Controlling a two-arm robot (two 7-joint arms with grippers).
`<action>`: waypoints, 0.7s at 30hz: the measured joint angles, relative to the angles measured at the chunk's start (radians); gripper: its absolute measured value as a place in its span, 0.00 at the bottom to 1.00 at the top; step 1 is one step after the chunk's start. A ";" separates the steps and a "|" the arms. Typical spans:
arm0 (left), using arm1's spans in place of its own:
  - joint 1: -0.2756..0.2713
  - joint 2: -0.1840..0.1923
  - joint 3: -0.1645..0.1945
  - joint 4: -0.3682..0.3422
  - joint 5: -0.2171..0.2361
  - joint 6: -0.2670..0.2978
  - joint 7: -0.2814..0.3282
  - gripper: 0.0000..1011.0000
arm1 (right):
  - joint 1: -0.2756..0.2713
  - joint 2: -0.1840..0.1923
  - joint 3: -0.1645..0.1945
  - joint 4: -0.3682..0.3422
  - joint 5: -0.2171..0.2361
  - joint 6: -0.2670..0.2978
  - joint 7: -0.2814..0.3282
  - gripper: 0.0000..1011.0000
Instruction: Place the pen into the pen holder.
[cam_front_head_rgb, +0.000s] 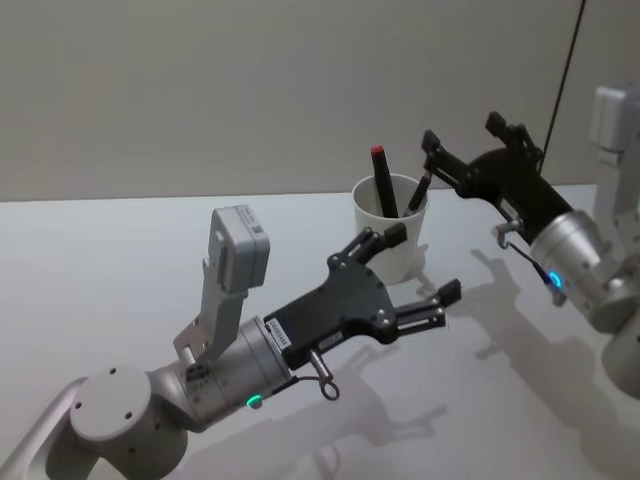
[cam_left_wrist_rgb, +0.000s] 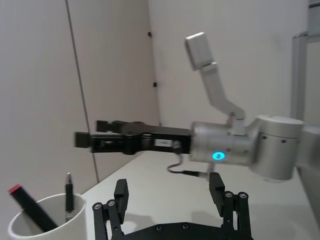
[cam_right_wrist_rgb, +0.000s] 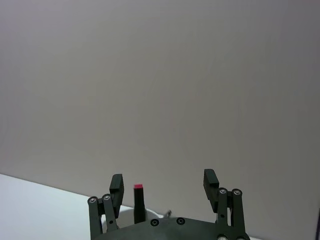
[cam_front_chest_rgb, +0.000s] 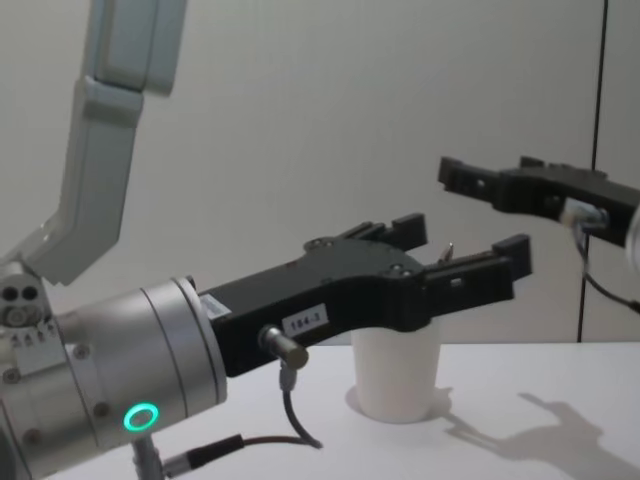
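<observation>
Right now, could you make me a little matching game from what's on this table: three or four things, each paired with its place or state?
Things:
1. red-capped marker
2. slim black pen
3. left gripper
4. right gripper

States:
A. open, raised behind and above the cup
B. leaning at the cup's right side
C. open, in front of the white paper cup
D. standing tallest in the cup

Pairs: 1-D, 2-B, 3-C, 4-A

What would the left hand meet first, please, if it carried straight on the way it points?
Probably the cup: the open left hand points at its side, just short of it. Depth is unclear, so it might pass in front.
</observation>
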 joint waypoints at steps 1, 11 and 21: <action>-0.001 0.002 0.001 0.000 0.003 0.001 0.010 0.99 | -0.012 0.006 0.002 -0.010 -0.002 0.002 -0.006 0.99; -0.016 0.023 0.019 -0.006 0.040 0.019 0.140 0.99 | -0.107 0.048 0.020 -0.089 -0.019 0.013 -0.045 0.99; -0.032 0.046 0.040 -0.012 0.081 0.040 0.281 0.99 | -0.202 0.090 0.038 -0.169 -0.035 0.024 -0.086 0.99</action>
